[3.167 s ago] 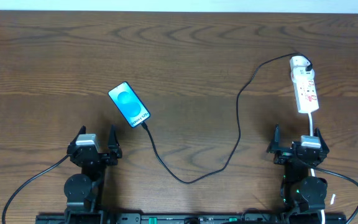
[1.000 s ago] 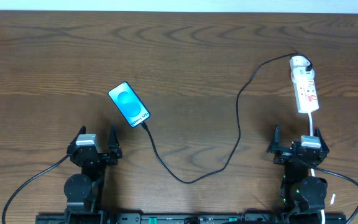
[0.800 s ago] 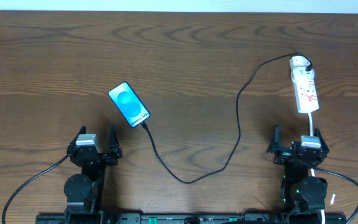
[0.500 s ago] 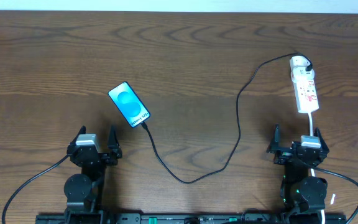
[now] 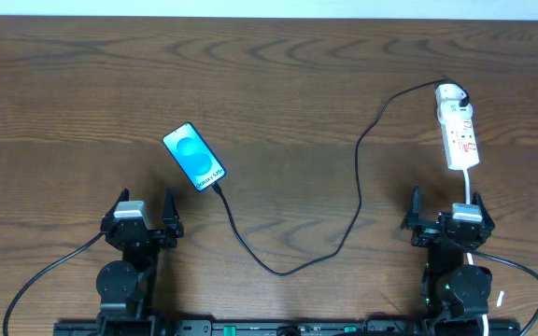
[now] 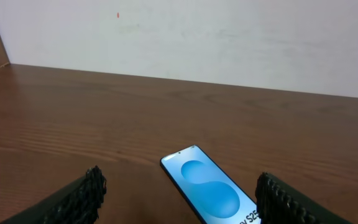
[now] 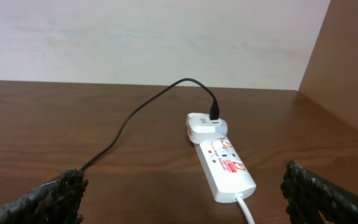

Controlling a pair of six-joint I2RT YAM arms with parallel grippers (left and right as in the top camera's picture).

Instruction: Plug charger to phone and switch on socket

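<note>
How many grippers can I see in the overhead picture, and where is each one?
2. The left gripper is at the lower left, near the phone; the right gripper is at the lower right, just short of the socket. Both are open and empty; none seems hidden.

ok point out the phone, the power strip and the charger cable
phone (image 5: pixel 194 157), overhead view, middle of its blue screen
power strip (image 5: pixel 460 136), overhead view, middle of white body
charger cable (image 5: pixel 360 191), overhead view, mid-run of the cord

My overhead camera looks straight down on the whole table (image 5: pixel 269 84), while both wrist cameras sit low, facing the far wall (image 6: pixel 229 37), the left sharing the phone (image 5: pixel 194 157) with it, the right the socket (image 5: pixel 459 131).
</note>
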